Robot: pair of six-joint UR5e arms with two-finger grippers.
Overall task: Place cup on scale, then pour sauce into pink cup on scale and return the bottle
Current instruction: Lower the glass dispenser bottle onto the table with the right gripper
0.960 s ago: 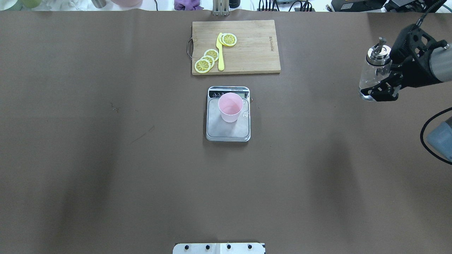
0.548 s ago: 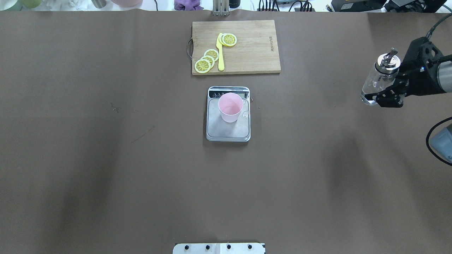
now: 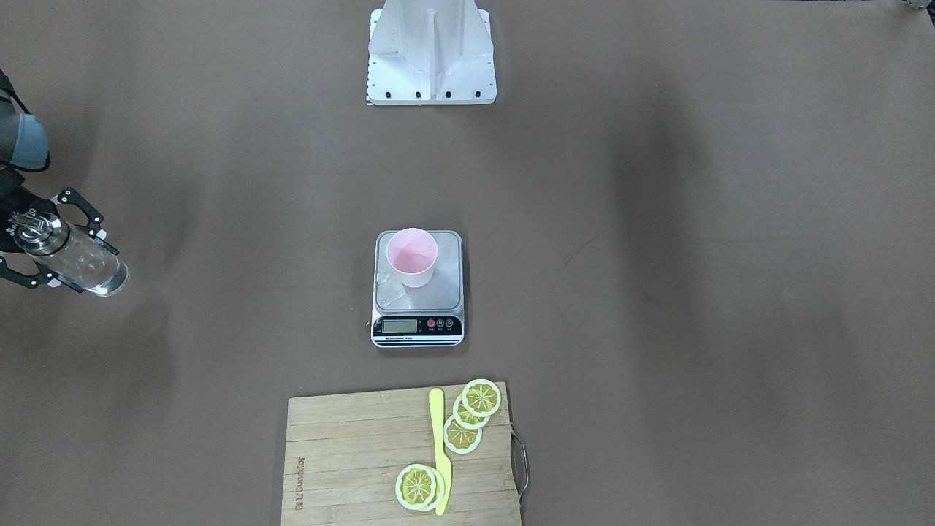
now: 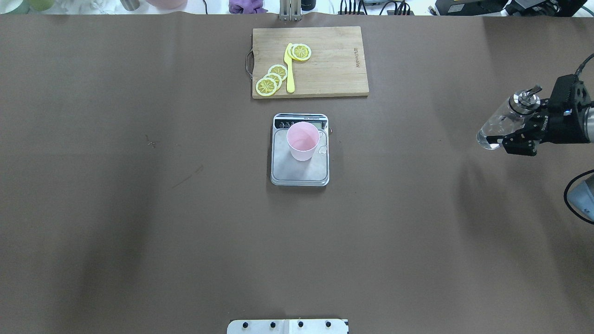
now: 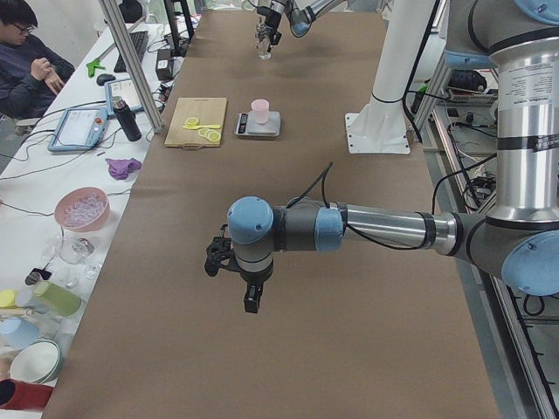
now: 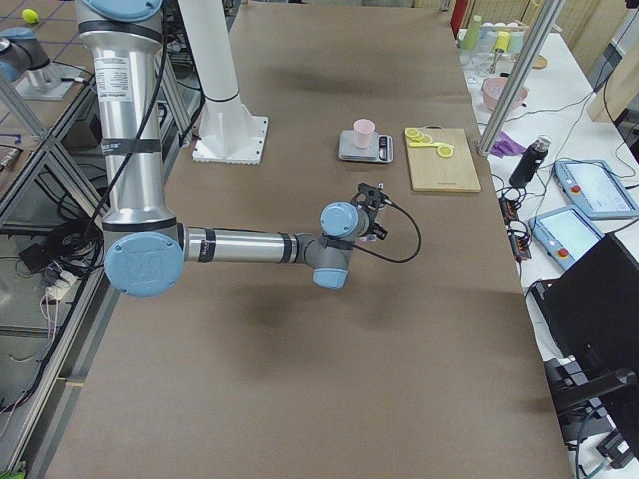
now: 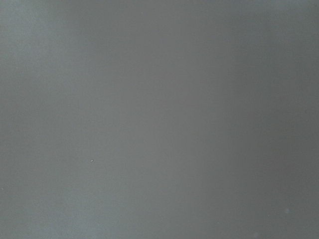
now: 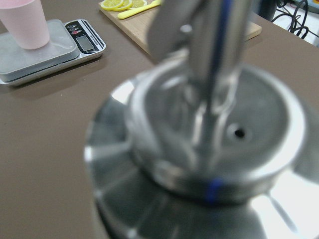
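Likely return step: right end effector clamps small clear glass bottle with metal pourer cap, tilted, over right edge of brown counter, well apart from pale pink tapered cup standing on silver-plated rectangular scale. Next: set upright, release.

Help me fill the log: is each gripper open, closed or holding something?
Left gripper: holding nothing; whether open or closed cannot be told.
Right gripper: closed on the bottle.

Silver-blue arms, seemingly black right gripper
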